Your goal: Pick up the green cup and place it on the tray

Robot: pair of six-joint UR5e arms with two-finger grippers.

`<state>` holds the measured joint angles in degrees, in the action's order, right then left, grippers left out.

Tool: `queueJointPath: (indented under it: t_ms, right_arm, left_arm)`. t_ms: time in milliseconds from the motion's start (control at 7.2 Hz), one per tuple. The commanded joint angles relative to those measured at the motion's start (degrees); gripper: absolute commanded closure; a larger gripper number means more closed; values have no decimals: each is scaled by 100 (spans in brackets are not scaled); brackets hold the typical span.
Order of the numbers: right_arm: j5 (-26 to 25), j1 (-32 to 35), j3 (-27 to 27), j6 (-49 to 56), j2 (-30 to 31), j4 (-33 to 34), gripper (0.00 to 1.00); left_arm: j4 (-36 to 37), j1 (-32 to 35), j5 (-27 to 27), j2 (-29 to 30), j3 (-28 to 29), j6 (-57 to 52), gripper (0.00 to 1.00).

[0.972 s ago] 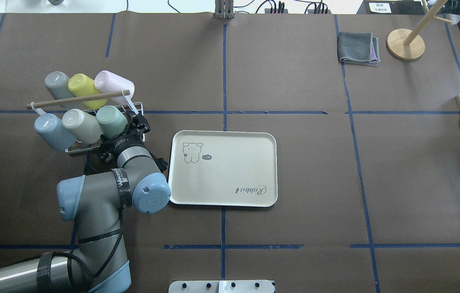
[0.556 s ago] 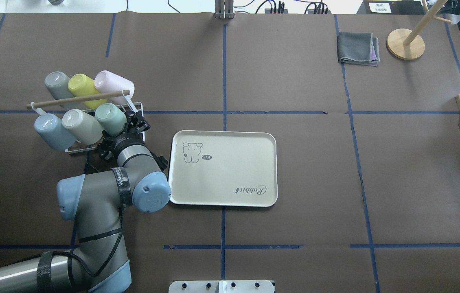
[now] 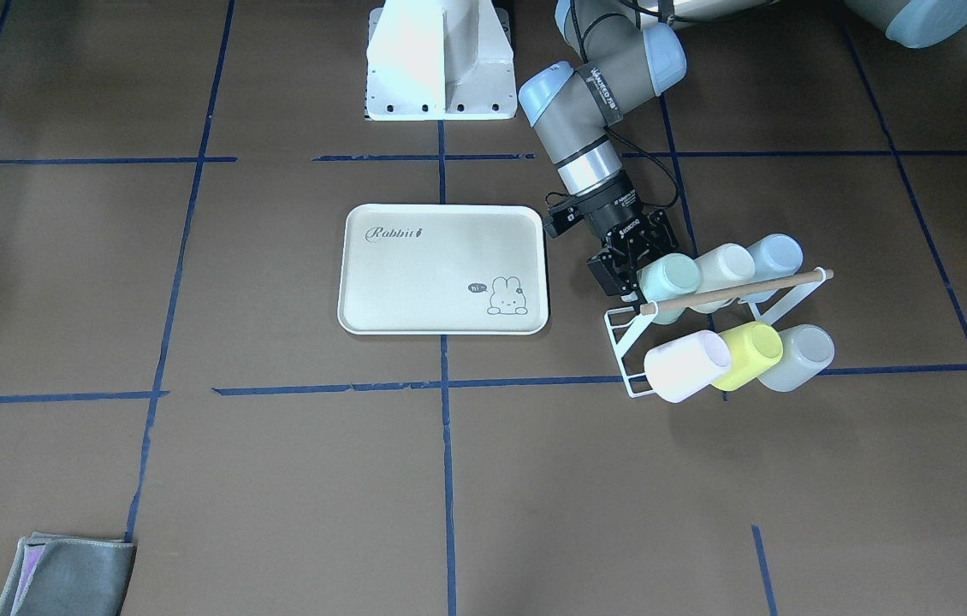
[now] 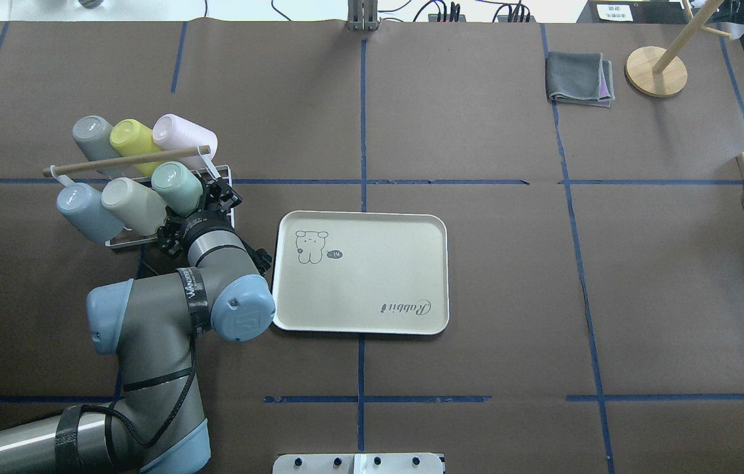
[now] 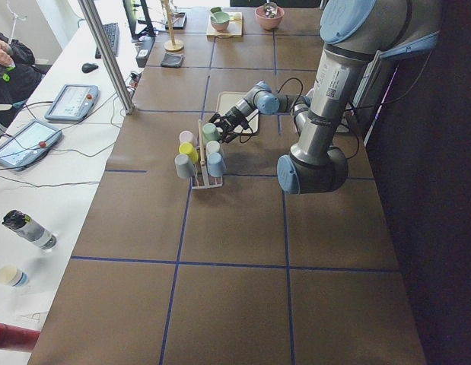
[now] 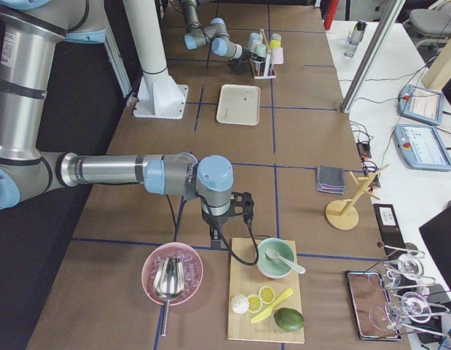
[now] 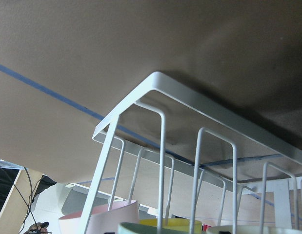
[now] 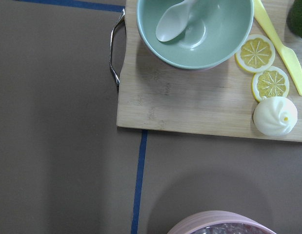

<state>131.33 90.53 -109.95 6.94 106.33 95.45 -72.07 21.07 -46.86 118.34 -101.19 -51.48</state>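
Observation:
The green cup [image 4: 176,186] lies tilted, base up, at the right end of the near row of a white wire rack [image 4: 224,172]; it also shows in the front view [image 3: 670,278]. My left gripper [image 4: 206,203] is shut on its rim end, seen in the front view [image 3: 631,267] between tray and rack. The cream tray [image 4: 372,316] with the "Rabbit" script lies empty just right of that arm. My right gripper [image 6: 245,208] hangs far off over the table beside a wooden board; I cannot tell whether it is open or shut.
The rack also holds blue [image 4: 85,210], beige [image 4: 132,204], grey [image 4: 92,133], yellow [image 4: 133,137] and pink [image 4: 184,135] cups under a wooden dowel [image 4: 115,161]. A grey cloth [image 4: 579,78] and a wooden stand [image 4: 655,71] sit far right. A green bowl [image 8: 194,29] stands on the board.
My left gripper and the green cup have moved only very slightly. The other cups have barely shifted.

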Motion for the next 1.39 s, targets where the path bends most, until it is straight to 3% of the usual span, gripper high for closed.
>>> queueJointPath:
  t_ms: [0,833,1250]
  right_arm:
    - [6,0,0,0,2,0,0]
    - [93,0,-9,0,-7,0,0]
    - [112,-8,-9,-17,-16,0,0]
  left_arm:
    - [35,81,10,-83,-400,-125,27]
    - [817,151,-95,-373,-2332,-249,26]
    - [738,213,-847,-286,-2913,1362,25]
